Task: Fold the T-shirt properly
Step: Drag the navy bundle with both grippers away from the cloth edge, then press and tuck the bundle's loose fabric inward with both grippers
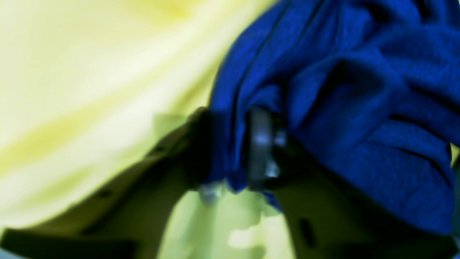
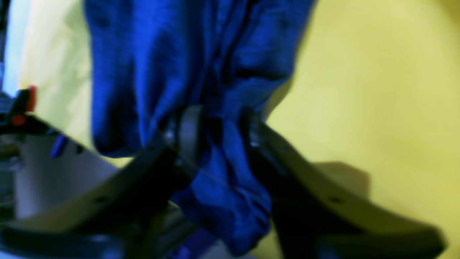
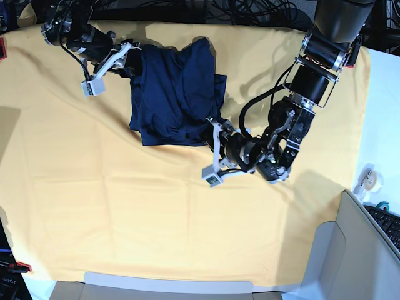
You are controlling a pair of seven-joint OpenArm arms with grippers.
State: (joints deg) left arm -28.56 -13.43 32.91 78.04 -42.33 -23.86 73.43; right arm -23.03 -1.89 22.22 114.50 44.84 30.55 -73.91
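The dark navy T-shirt [image 3: 175, 94] lies bunched and partly folded at the back middle of the yellow cloth [image 3: 125, 206]. My left gripper [image 3: 213, 132] is opening at the shirt's near right corner. In the left wrist view the blue fabric [image 1: 359, 108] is between the left gripper's opening fingers. My right gripper [image 3: 127, 60] is opening at the shirt's far left edge. In the right wrist view folds of the shirt [image 2: 161, 64] hang through the right gripper [image 2: 219, 133].
The yellow cloth covers most of the table. A tape roll [image 3: 365, 178] and a keyboard [image 3: 387, 222] lie off the cloth at the right edge. A grey box [image 3: 350, 250] stands at the front right. Cables [image 3: 250, 9] run along the back.
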